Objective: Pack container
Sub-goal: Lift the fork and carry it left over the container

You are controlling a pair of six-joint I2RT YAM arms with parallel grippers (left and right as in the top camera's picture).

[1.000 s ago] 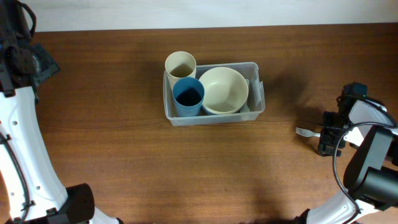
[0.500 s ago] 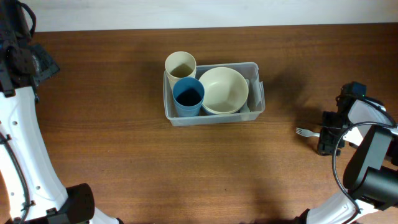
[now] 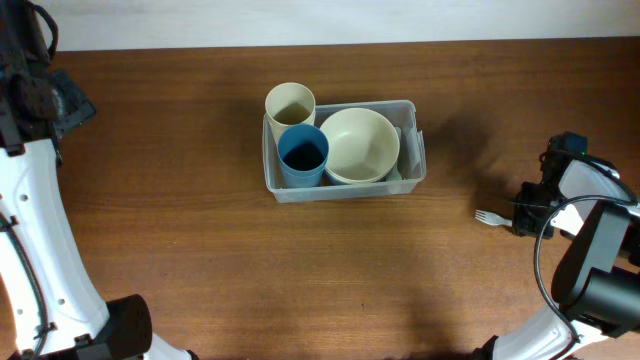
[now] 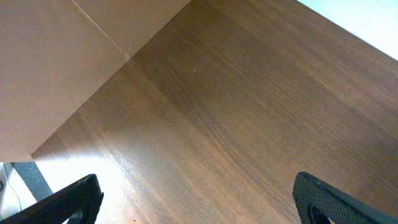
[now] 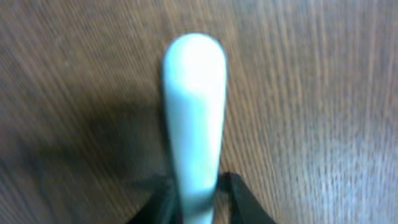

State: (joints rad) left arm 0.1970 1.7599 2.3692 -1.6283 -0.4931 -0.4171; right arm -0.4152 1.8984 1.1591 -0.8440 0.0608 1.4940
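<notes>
The container (image 3: 342, 193), a clear rectangular bin, stands at the table's middle and holds a beige cup (image 3: 290, 103), a blue cup (image 3: 302, 154) and a cream bowl (image 3: 359, 144). Far to its right a white fork (image 3: 487, 217) lies on the wood, tines pointing left. My right gripper (image 3: 526, 216) is closing on the fork's handle. In the right wrist view the rounded white handle (image 5: 193, 93) runs up from between the dark jaws of that gripper (image 5: 194, 190), which close in on both its sides. My left gripper (image 4: 196, 208) hangs open over bare wood at the far left, with nothing in it.
White folded paper (image 3: 410, 150) is tucked along the bin's right wall. The left arm (image 3: 40, 100) stands at the table's far left corner. A seam in the tabletop (image 4: 106, 38) shows in the left wrist view.
My right gripper has gone from open to nearly shut around the fork's handle. The fork has shifted slightly toward the table's front. The left arm has not moved.
</notes>
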